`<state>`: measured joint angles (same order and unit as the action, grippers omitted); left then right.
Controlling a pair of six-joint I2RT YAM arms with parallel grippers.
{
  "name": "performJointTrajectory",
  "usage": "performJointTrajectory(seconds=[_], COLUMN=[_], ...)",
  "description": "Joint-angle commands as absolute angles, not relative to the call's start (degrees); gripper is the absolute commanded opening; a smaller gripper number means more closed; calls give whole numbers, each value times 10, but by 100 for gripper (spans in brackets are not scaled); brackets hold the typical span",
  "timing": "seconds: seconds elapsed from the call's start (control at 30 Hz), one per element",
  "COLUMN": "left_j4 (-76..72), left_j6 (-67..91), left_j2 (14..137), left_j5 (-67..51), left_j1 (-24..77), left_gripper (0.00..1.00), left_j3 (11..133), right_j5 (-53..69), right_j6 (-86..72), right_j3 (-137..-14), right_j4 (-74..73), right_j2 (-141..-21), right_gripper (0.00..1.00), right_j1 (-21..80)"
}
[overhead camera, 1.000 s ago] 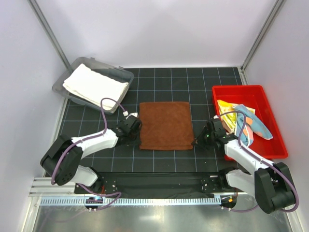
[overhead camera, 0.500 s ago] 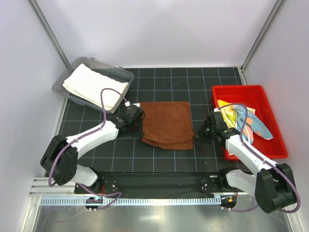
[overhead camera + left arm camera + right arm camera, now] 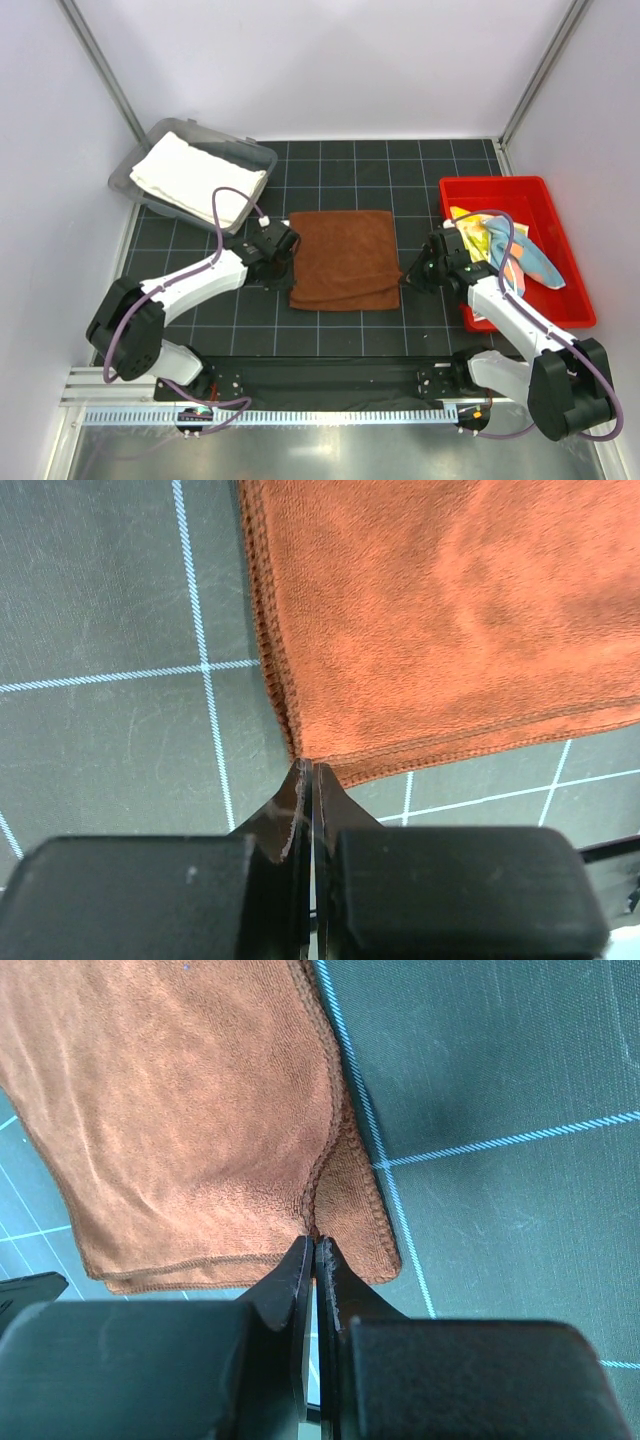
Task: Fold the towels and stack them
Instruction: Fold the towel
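Observation:
The rust-brown towel (image 3: 345, 255) lies in the middle of the black grid mat, its upper layer's near edge drawn up at the right, baring a narrow strip of the layer below. My left gripper (image 3: 287, 265) is shut empty just over its near left corner (image 3: 300, 750), where two layers show along the side hem. At the near right edge my right gripper (image 3: 404, 281) is shut, pinching a raised fold of the cloth (image 3: 318, 1222). A cream-white towel (image 3: 200, 178) lies folded in the grey bin (image 3: 225, 135) at the back left. The yellow towel (image 3: 470, 225) and the light-blue one (image 3: 535, 255) are heaped in the red bin (image 3: 520, 185).
The grey bin stands close behind my left arm, and the red bin is right beside my right arm. Metal frame posts rise at both back corners. A rail (image 3: 330, 415) runs along the table's near edge.
The right gripper, shut at the towel's upper near right corner, has lifted it and carried it away from the bases. The flat near edge of the upper layer is now drawn up at the right.

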<state>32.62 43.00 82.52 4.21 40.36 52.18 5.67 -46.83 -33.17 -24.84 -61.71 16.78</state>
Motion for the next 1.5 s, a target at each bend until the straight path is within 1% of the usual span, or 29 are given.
performJointTrajectory(seconds=[0.0, 0.03, 0.13, 0.27, 0.37, 0.47, 0.77, 0.97, 1.03, 1.1, 1.13, 1.27, 1.33, 1.37, 1.47], left_j4=[308, 308, 283, 266, 263, 251, 246, 254, 260, 268, 271, 273, 273, 273, 277], left_j6=[434, 434, 439, 448, 452, 454, 459, 461, 461, 461, 461, 461, 461, 460, 460], left_j2=[829, 830, 824, 834, 852, 859, 860, 858, 859, 858, 859, 856, 857, 857, 863], left_j5=[33, 33, 33, 29, 22, 28, 35, 42, 44, 47, 49, 52, 52, 52, 52], left_j1=[400, 400, 400, 400, 400, 400, 400, 400, 400, 400, 400, 400, 400, 400, 400], left_gripper=[0, 11, 36, 38, 36, 31, 25, 19, 19, 27, 29, 21, 15, 8, 0], left_j3=[522, 520, 500, 492, 496, 490, 489, 493, 497, 501, 503, 504, 507, 508, 514], right_j5=[50, 51, 53, 56, 58, 58, 56, 58, 58, 58, 58, 58, 59, 59, 59], right_j6=[-465, -464, -461, -462, -465, -464, -465, -468, -467, -466, -467, -467, -468, -467, -467], right_j3=[-331, -332, -333, -326, -323, -320, -310, -306, -306, -305, -305, -304, -303, -302, -302], right_j4=[-241, -242, -238, -232, -226, -224, -221, -215, -215, -214, -214, -212, -211, -210, -208], right_j2=[-606, -606, -609, -613, -615, -613, -611, -612, -613, -613, -613, -613, -614, -615, -616], right_gripper=[1, 1, 1, 1, 1, 1, 1, 1, 1, 1, 1, 1, 1, 1, 1], right_j1=[171, 171, 170, 171, 171, 171, 171, 171, 171, 171, 171, 171, 171, 171, 171])
